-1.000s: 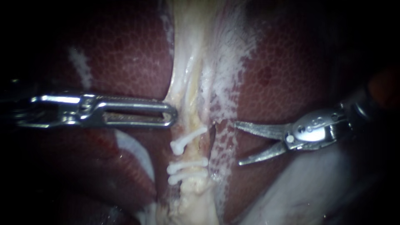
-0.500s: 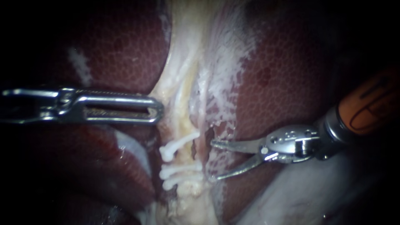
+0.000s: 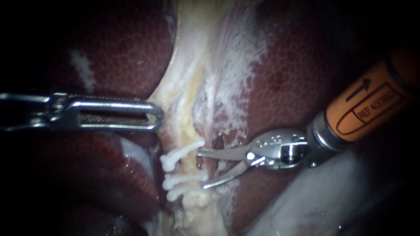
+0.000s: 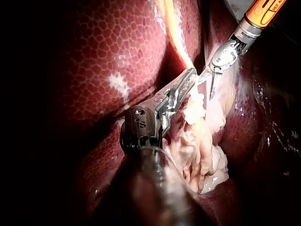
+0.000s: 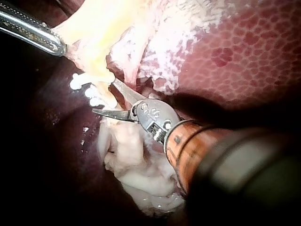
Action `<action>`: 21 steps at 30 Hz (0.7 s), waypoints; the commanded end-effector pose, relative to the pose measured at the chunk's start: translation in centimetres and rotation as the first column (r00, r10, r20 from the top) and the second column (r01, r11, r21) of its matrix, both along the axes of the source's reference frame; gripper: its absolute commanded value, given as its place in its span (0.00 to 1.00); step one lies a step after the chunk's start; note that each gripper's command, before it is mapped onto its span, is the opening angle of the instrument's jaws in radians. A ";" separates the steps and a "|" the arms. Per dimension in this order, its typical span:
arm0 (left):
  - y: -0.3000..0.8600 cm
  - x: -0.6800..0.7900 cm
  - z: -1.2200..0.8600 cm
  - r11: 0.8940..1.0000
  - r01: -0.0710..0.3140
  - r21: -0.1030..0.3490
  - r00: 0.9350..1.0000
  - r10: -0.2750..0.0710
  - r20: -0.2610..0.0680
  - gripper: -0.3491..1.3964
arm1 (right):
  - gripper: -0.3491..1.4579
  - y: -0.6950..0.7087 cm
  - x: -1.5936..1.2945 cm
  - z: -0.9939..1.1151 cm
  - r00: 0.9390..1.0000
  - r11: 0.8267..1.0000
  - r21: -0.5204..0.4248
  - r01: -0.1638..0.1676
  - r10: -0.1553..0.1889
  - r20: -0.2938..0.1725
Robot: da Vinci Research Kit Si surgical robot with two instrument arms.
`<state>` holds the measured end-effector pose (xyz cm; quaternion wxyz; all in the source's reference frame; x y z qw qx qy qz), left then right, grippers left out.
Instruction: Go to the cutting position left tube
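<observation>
The approach to the cutting position is judged to be nearly complete. The right instrument (image 3: 201,169) is seen with its hand released: the two thin blades stand apart with a clear gap, and nothing is gripped. They are placed just beside the clipped tube (image 3: 191,167), which runs down the pale tissue band (image 3: 186,94) between the lobes of the liver (image 3: 131,57). One blade tip lies near the upper clip (image 3: 179,154) and the other near the lower pair of clips (image 3: 183,184). The tube cannot yet be said to lie fully between the blades. The hand of the left instrument (image 3: 155,116) is clenched on the edge of the pale tissue band, which is drawn taut toward it. A short further advance across the tube is called for next, kept between the clips and clear of them.
</observation>
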<state>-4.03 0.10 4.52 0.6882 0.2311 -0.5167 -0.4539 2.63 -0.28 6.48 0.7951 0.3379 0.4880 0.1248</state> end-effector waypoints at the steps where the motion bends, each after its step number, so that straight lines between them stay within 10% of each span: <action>1: 0.00 0.00 0.00 1.000 0.000 0.000 1.000 0.000 0.000 0.00 | 0.67 0.00 0.02 0.00 1.000 1.000 0.004 -0.002 0.002 0.002; 21: 0.00 0.00 0.00 1.000 0.000 0.000 1.000 0.000 0.000 0.00 | 0.54 0.01 0.28 -0.01 1.000 0.997 0.072 0.008 -0.009 0.011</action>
